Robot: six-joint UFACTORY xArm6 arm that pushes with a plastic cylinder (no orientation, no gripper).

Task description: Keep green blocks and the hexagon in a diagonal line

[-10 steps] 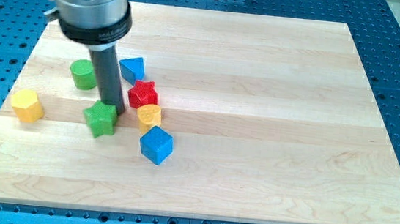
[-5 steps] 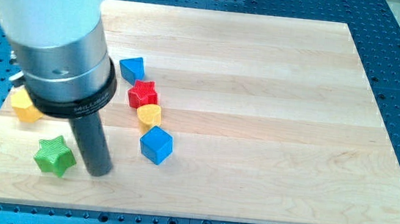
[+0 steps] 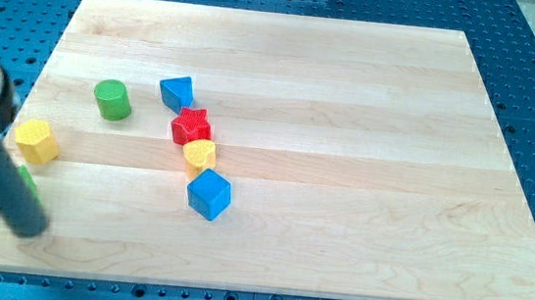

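A green cylinder (image 3: 112, 100) stands at the board's left. A yellow hexagon (image 3: 37, 141) lies below and left of it. A green star (image 3: 25, 181) is almost wholly hidden behind my rod; only a sliver shows just below the hexagon. My tip (image 3: 29, 228) rests on the board near its bottom left corner, right beside the star's lower side.
A blue triangular block (image 3: 178, 92), a red star (image 3: 191, 125), a small yellow block (image 3: 200, 153) and a blue cube (image 3: 209, 194) form a close chain left of the board's middle. The wooden board (image 3: 348, 128) lies on a blue perforated table.
My rod swept down and to the left. It pushed the green star from beside the red star toward the bottom left corner, where it now sits below the hexagon.
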